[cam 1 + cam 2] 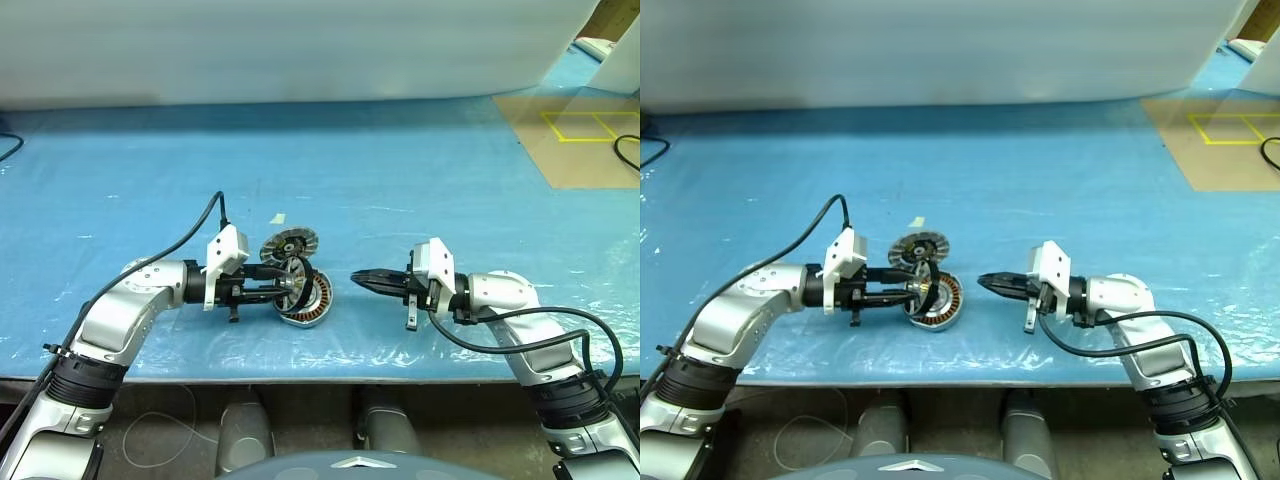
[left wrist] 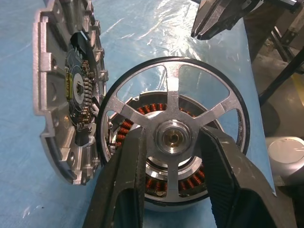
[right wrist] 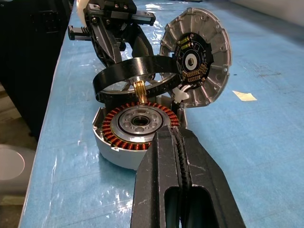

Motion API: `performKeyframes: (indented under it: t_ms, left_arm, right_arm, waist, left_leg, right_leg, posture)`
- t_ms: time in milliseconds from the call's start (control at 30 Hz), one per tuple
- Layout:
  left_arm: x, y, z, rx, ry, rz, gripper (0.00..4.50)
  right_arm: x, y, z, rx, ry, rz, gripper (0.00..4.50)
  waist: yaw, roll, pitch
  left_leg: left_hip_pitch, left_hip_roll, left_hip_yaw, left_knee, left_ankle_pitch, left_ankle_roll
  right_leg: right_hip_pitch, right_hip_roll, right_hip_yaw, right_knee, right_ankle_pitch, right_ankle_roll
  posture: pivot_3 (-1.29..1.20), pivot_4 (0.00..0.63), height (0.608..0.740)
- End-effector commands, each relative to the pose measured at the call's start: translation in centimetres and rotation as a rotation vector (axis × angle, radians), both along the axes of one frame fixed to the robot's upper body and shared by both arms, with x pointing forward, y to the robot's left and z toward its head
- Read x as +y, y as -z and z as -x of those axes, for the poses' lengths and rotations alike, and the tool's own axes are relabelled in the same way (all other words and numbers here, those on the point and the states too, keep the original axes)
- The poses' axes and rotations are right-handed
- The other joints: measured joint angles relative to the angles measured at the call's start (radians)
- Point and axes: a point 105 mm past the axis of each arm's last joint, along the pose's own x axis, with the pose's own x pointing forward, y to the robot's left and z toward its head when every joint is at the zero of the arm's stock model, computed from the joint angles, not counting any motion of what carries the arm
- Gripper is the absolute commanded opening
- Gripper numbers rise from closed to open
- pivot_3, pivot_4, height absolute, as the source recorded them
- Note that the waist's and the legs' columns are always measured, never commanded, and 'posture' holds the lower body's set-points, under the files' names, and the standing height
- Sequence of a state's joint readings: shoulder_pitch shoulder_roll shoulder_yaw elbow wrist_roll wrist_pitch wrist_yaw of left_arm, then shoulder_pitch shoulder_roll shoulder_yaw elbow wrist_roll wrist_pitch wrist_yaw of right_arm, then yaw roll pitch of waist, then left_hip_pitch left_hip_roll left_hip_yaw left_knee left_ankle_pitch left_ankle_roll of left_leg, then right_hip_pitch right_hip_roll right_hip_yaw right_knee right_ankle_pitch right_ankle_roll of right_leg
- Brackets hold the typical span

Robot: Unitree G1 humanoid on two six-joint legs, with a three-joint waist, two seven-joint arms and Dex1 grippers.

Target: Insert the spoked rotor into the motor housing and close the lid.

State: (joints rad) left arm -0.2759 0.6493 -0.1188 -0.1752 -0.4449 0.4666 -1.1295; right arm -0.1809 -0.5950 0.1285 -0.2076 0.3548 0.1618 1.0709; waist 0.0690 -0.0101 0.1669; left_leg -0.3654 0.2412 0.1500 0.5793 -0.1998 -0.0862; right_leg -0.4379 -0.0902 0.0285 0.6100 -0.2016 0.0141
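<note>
Blue-sheeted desk (image 1: 420, 180), left tool (image 2: 173, 142) clamping the spoked rotor (image 2: 173, 130) just over the motor housing (image 3: 135, 126), lid (image 3: 197, 57) propped open behind, right tool (image 1: 362, 279) pinched shut nearby, and any tilt could jam that rotor against the windings.

Both silver arms bent inward, black-fingered pincers facing each other, left pincer (image 1: 292, 288) clamped on something between its fingers, right pincer (image 1: 358, 278) fully closed, empty
</note>
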Motion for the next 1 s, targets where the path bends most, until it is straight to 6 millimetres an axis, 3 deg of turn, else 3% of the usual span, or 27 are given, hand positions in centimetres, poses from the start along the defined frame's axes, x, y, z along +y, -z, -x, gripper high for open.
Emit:
performKeyframes:
  t_ms: [33,100,300,600,700,1000]
  left_arm:
    - [-0.1,-0.2,0.0,-0.004,0.012,-0.003,2.05]
    - [-0.1,-0.3,0.0,-0.003,0.010,-0.002,2.48]
    - [0.0,-1.0,-0.7,-0.024,-0.011,0.010,4.48]
    - [-0.5,-2.2,-1.0,-0.030,-0.008,0.045,4.48]
    - [-0.5,-2.3,-0.7,-0.003,-0.002,0.072,3.89]
    - [-0.4,-1.4,0.7,0.074,0.026,0.086,0.86]
  right_arm:
    - [0.4,-0.9,0.4,-0.049,-0.020,-0.015,0.00]
    - [0.4,-0.9,0.4,-0.049,-0.020,-0.014,0.00]
    - [0.4,-0.7,0.4,-0.048,-0.021,-0.008,0.00]
    - [0.4,-0.7,0.3,-0.049,-0.022,-0.007,0.00]
    - [0.4,-0.7,0.3,-0.048,-0.020,-0.006,0.00]
    - [0.5,-0.6,0.2,-0.051,-0.019,-0.004,0.00]
  waist:
    - [0.000,0.000,0.000]
    - [0.000,0.000,0.000]
    - [0.000,0.000,0.000]
    - [0.000,0.000,0.000]
    - [0.000,0.000,0.000]
    - [0.000,0.000,0.000]
  left_leg:
    - [0.000,0.000,0.000,0.000,0.000,0.000]
    - [0.000,0.000,0.000,0.000,0.000,0.000]
    - [0.000,0.000,0.000,0.000,0.000,0.000]
    - [0.000,0.000,0.000,0.000,0.000,0.000]
    - [0.000,0.000,0.000,0.000,0.000,0.000]
    - [0.000,0.000,0.000,0.000,0.000,0.000]
  right_leg:
    - [0.000,0.000,0.000,0.000,0.000,0.000]
    - [0.000,0.000,0.000,0.000,0.000,0.000]
    - [0.000,0.000,0.000,0.000,0.000,0.000]
    - [0.000,0.000,0.000,0.000,0.000,0.000]
    - [0.000,0.000,0.000,0.000,0.000,0.000]
    - [0.000,0.000,0.000,0.000,0.000,0.000]
  posture:
    - [0.00,0.150,0.740]
    - [0.00,0.150,0.740]
    - [0.00,0.150,0.740]
    - [0.00,0.150,0.740]
    - [0.00,0.150,0.740]
    - [0.00,0.150,0.740]
